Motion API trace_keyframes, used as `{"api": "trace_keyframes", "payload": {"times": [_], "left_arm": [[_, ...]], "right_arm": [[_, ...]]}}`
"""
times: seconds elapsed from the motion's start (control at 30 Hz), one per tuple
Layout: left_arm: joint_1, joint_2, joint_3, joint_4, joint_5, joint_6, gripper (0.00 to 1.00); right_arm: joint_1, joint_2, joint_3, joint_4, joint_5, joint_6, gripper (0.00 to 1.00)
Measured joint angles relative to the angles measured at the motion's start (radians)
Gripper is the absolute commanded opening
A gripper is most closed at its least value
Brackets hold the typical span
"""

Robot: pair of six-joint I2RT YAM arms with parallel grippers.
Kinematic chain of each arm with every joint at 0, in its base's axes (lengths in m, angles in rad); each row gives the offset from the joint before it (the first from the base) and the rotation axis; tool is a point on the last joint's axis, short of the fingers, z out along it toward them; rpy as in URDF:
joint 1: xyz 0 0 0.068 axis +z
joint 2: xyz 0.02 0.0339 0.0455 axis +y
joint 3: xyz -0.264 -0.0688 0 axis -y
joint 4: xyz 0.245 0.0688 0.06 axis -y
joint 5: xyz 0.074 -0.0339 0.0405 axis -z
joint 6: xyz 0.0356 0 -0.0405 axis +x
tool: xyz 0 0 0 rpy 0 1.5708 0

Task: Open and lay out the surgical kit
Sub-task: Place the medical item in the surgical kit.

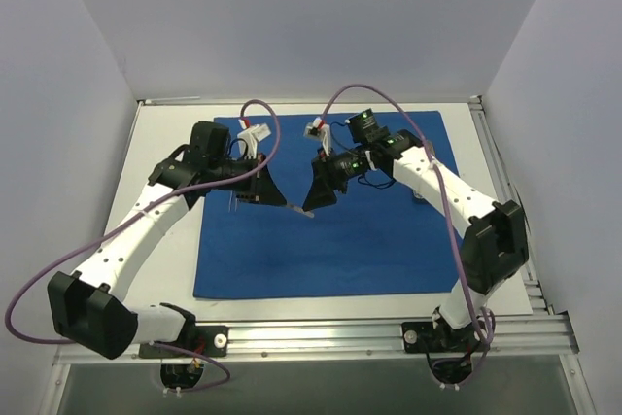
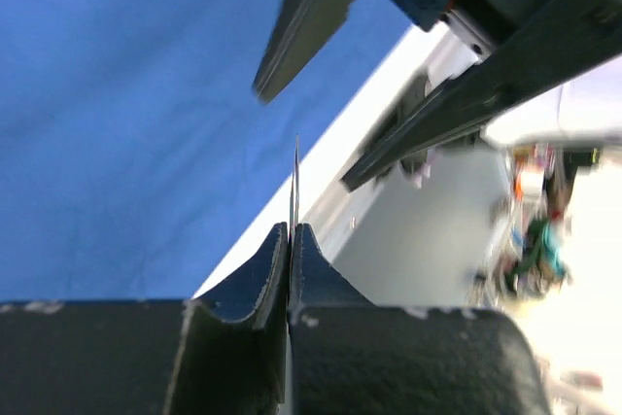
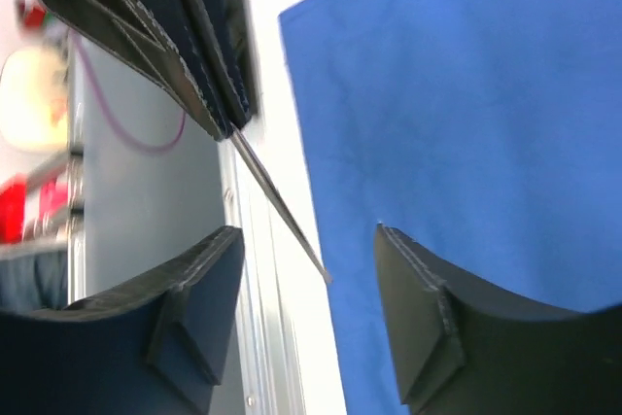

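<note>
The white table (image 1: 165,143) carries the royal-blue cloth wrap (image 1: 369,240), spread flat. Over its middle the left gripper (image 2: 291,232) is clenched on a thin silver instrument (image 3: 282,210). The instrument's free end lies between the parted, released fingers of the right gripper (image 3: 309,232), touching neither.

Bright, even light with faint shadows; overhead view sharp, both wrist views blurred in the background

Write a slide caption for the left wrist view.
Left gripper, jaws shut on a thin silver instrument, over the spread blue cloth; right gripper open opposite.
</note>
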Motion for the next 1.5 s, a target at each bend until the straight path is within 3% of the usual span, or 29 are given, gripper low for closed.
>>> {"api": "trace_keyframes", "payload": {"times": [0.23, 0.43, 0.63, 0.77, 1.1, 1.5], "left_arm": [[0.047, -0.092, -0.066, 0.233, -0.127, -0.197, 0.02], [0.08, -0.114, -0.073, 0.409, -0.192, -0.32, 0.02], [0.08, -0.047, 0.005, 0.467, -0.248, -0.406, 0.02], [0.087, -0.008, 0.052, 0.5, -0.279, -0.455, 0.02], [0.125, 0.042, 0.078, 0.593, -0.298, -0.62, 0.02], [0.122, 0.042, 0.051, 0.702, -0.274, -0.709, 0.02]], "right_arm": [[-0.095, -0.067, -0.022, 0.222, 0.099, 0.263, 0.59], [-0.139, -0.107, -0.089, 0.52, 0.244, 0.623, 0.59], [-0.139, -0.14, -0.154, 0.833, 0.422, 1.042, 0.6], [-0.138, -0.143, -0.197, 0.95, 0.525, 1.252, 0.62], [-0.131, -0.188, -0.303, 1.096, 0.69, 1.489, 0.46], [-0.09, -0.167, -0.306, 1.184, 0.715, 1.578, 0.41]]}}
